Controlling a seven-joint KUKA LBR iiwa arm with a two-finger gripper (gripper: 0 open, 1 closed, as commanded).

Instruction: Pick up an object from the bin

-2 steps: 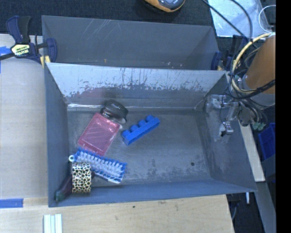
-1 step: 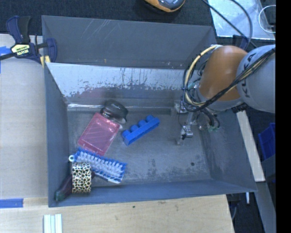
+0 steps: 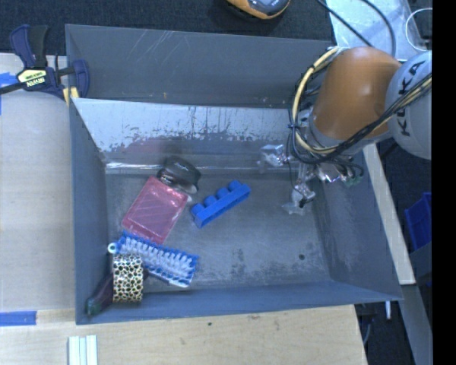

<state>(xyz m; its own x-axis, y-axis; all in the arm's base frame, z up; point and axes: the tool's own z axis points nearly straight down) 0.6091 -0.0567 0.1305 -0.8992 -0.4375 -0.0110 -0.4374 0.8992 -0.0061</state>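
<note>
My gripper (image 3: 300, 196) hangs low over the right part of the bin floor, under the arm's orange cover, with bare floor beneath it. The nearest loose thing is a blue toothed plastic block (image 3: 220, 202), lying aslant to the gripper's left and apart from it. Further left lies a flat pink bottle (image 3: 154, 210) with a black cap (image 3: 181, 173) pointing toward the back wall.
In the bin's front left corner lie a blue brush with white bristles (image 3: 158, 258) and a leopard-patterned tape roll (image 3: 128, 278). The bin's walls slope inward; the right wall rises close beside the gripper.
</note>
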